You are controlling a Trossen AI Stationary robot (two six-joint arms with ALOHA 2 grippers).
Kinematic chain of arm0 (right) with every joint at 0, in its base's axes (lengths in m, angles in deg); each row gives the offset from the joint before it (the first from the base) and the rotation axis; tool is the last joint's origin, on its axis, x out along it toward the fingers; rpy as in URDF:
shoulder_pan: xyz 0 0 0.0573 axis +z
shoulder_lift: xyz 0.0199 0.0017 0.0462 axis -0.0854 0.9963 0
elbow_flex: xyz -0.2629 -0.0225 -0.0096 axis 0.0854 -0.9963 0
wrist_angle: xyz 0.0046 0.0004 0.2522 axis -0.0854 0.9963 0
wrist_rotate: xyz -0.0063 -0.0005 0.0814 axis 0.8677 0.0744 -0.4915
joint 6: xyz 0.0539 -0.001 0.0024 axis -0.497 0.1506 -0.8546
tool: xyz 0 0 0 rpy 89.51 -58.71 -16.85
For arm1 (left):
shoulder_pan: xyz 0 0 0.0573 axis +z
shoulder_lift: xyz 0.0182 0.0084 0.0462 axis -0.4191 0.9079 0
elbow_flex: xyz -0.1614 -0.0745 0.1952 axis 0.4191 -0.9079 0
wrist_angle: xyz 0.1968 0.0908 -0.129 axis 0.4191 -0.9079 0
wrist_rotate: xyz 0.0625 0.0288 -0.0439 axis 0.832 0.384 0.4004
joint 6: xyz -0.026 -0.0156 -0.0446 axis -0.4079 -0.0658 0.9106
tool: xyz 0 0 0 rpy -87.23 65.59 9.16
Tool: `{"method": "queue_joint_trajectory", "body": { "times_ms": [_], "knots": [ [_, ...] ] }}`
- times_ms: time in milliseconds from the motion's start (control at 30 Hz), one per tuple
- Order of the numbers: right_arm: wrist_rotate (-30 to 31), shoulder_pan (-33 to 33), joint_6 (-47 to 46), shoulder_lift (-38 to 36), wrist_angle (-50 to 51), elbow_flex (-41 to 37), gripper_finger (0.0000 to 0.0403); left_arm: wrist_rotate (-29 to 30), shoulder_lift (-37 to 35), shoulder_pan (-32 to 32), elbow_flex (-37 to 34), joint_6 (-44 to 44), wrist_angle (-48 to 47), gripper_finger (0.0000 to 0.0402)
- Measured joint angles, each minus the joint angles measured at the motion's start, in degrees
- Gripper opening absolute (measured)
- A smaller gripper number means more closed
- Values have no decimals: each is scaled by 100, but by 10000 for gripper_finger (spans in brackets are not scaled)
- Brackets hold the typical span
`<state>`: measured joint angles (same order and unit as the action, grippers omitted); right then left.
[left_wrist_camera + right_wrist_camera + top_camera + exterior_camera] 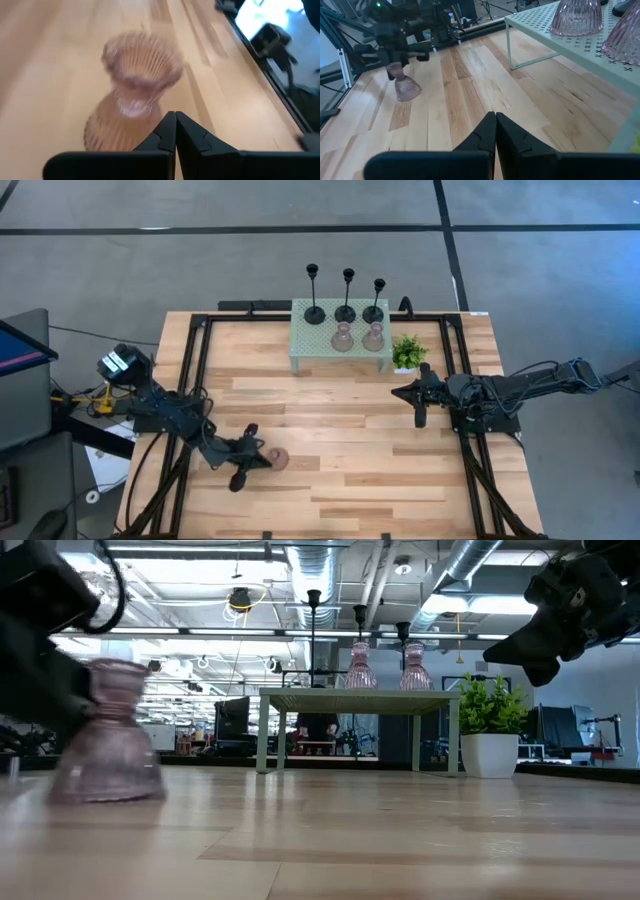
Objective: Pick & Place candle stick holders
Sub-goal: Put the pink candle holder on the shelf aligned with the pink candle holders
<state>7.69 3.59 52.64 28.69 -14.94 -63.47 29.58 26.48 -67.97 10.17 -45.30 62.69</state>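
Note:
One pinkish ribbed holder [278, 460] stands upright on its base on the wooden table, near its front left; it also shows in the low view [106, 735] and the right wrist view [406, 86]. My left gripper [175, 120] is shut, its tips close beside this holder [132, 95]. Three black stem holders [346, 298] and two pinkish holders [357, 337] stand on the pale green mesh stand [310, 350] at the far edge. My right gripper [495, 117] is shut and empty, above the table right of centre [400, 391]. My left gripper's shut fingertips [167, 125] stand level beside the narrow upper part of the pinkish holder, which stands on the table. I cannot tell whether they touch it.
A small green potted plant [407, 352] stands just right of the mesh stand. Black frame rails [195, 370] run along the table's left, right and far sides. Bare wood lies between the two grippers and before the stand.

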Motion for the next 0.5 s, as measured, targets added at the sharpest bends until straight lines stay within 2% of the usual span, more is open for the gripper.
{"method": "queue_joint_trajectory", "body": {
  "times_ms": [267,400,500],
  "knots": [
    [0,0,1,0,0,0,0,15,1,686,0,-1309,804,4],
    [0,0,1,0,0,0,0,8,1,1107,0,-1414,860,4],
    [0,0,3,0,0,0,0,-248,1,1497,0,-1416,867,4]
  ]
}}
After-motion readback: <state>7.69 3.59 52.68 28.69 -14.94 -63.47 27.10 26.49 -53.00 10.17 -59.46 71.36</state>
